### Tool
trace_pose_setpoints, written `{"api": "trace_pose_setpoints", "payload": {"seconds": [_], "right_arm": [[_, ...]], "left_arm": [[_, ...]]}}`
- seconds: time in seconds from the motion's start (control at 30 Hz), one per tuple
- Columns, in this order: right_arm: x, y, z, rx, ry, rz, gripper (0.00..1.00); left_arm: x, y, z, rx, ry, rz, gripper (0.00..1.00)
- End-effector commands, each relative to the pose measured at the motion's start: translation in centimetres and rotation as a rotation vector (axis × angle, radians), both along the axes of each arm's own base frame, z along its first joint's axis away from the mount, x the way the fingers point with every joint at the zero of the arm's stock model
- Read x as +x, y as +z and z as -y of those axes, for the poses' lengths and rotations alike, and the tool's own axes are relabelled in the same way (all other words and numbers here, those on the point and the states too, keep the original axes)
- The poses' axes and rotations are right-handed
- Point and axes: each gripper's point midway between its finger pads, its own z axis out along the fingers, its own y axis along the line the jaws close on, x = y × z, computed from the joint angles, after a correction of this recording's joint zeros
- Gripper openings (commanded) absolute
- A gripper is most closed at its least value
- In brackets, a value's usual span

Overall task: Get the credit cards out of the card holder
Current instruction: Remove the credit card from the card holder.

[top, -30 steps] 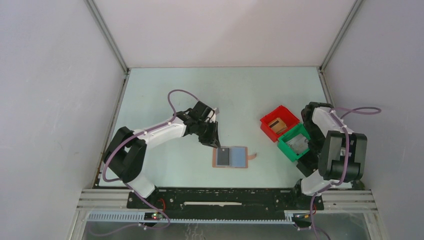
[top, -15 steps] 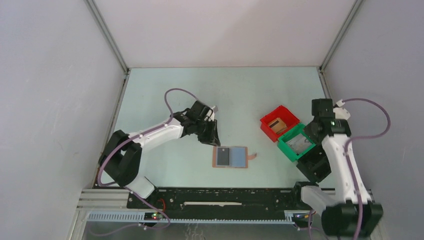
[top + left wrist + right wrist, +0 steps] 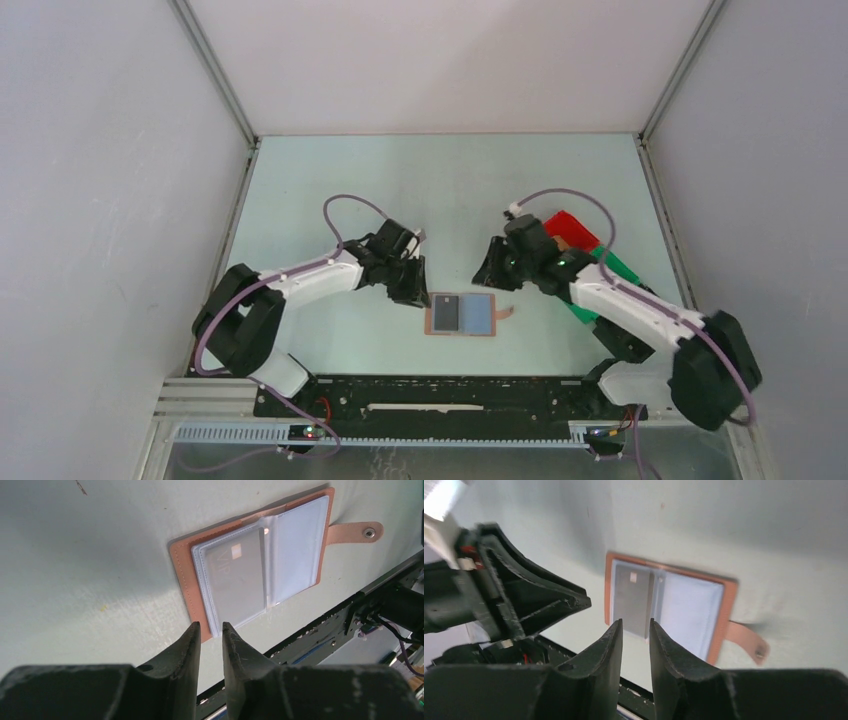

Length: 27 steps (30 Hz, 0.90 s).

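Observation:
The card holder (image 3: pixel 461 314) lies open and flat on the table, tan-brown with two blue-grey panels, its tab (image 3: pixel 507 312) pointing right. A grey card (image 3: pixel 235 580) sits in its left panel; it also shows in the right wrist view (image 3: pixel 634 597). My left gripper (image 3: pixel 417 292) hangs just above the holder's (image 3: pixel 295 535) far-left corner, jaws a narrow gap apart and empty (image 3: pixel 210 627). My right gripper (image 3: pixel 487 273) hovers behind the holder's (image 3: pixel 691 607) far edge, jaws also narrowly apart and empty (image 3: pixel 635 625).
A red bin (image 3: pixel 566 222) and a green bin (image 3: pixel 625 270) stand at the right, partly hidden by my right arm. The black base rail (image 3: pixel 450 392) runs along the near edge. The two grippers are close together over the holder.
My right arm has swung left from the bins to the holder's far side. My left gripper has shifted slightly down and left, staying by the holder's corner.

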Motion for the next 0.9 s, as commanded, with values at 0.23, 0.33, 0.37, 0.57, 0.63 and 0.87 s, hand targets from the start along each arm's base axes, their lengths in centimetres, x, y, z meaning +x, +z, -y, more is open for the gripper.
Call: {"api": "trace_pose_setpoints", "payload": {"seconds": [0.23, 0.33, 0.37, 0.57, 0.63, 0.87], "right_arm": [[-0.1, -6.5, -5.8, 0.151, 0.039, -0.179, 0.29], [-0.3, -7.8, -5.3, 0.113, 0.019, -0.208, 0.29], [-0.4, -8.1, -4.9, 0.095, 0.007, -0.213, 0.29], [-0.9, -9.0, -2.4, 0.029, -0.047, -0.222, 0.31], [-1.1, -9.2, -1.6, 0.018, -0.065, -0.225, 0.31], [-1.8, -9.5, 0.3, 0.007, -0.106, -0.228, 0.33]], "left_arm": [[0.6, -0.7, 1.9, -0.083, -0.008, -0.012, 0.28], [0.5, -1.4, 2.1, -0.081, -0.013, -0.032, 0.29], [0.5, -1.5, 2.2, -0.083, -0.014, -0.037, 0.29], [0.5, -1.5, 2.8, -0.097, -0.024, -0.043, 0.32], [0.6, -1.5, 3.0, -0.098, -0.027, -0.046, 0.32], [0.5, -1.9, 3.4, -0.103, -0.034, -0.065, 0.32]]}}
